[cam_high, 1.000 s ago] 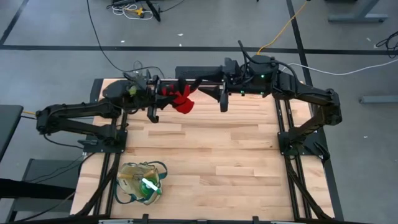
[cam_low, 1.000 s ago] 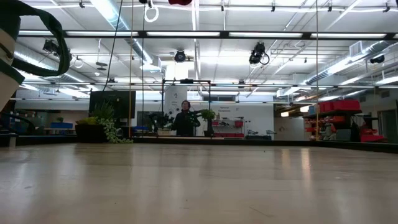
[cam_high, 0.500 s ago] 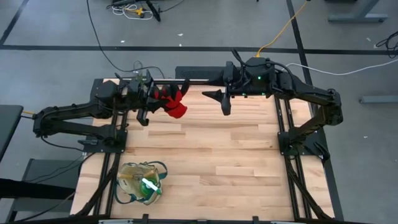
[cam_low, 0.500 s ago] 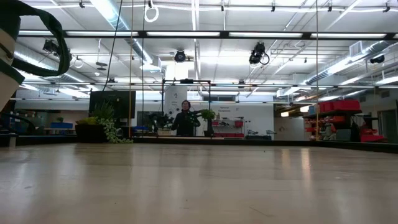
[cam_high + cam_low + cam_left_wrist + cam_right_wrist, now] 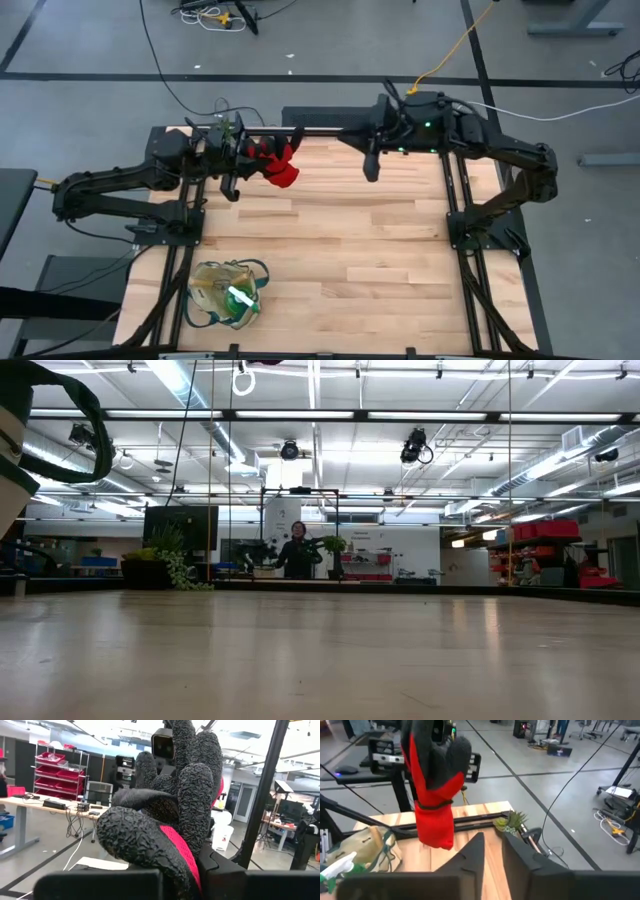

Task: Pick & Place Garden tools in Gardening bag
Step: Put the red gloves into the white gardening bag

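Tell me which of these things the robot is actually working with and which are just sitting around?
In the job: glove bundle held by the left gripper; gardening bag with a green item inside.
Just there: small potted plant near the table's edge.

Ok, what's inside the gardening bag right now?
In the gardening bag a translucent green item with a white part pokes out. Anything deeper is hidden by the fabric. The glove bundle is not in it; the left claw holds it.
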Controlling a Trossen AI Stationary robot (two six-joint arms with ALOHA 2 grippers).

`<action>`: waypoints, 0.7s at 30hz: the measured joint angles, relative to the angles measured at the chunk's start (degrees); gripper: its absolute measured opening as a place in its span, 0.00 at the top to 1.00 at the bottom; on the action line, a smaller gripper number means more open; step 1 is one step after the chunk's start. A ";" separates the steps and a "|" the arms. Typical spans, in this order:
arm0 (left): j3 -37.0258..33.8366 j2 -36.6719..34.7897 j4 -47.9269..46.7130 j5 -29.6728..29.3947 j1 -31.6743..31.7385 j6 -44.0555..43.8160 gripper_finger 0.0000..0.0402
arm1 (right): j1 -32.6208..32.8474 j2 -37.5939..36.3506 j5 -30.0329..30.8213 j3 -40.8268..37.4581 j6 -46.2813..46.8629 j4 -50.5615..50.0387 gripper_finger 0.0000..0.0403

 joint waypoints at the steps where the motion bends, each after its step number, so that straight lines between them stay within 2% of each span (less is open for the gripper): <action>1: -0.03 -0.25 -0.20 0.00 0.00 0.04 0.92 | 0.01 -0.52 0.02 0.00 -0.04 -0.63 0.87; 7: -0.01 -1.51 -1.64 0.50 -0.09 -0.45 0.92 | 0.02 -3.40 -0.05 0.00 -0.20 -2.31 0.99; 21: -0.01 -3.75 -3.77 1.69 -1.09 0.04 0.93 | 0.02 -9.42 -0.02 0.02 -1.08 -7.47 1.00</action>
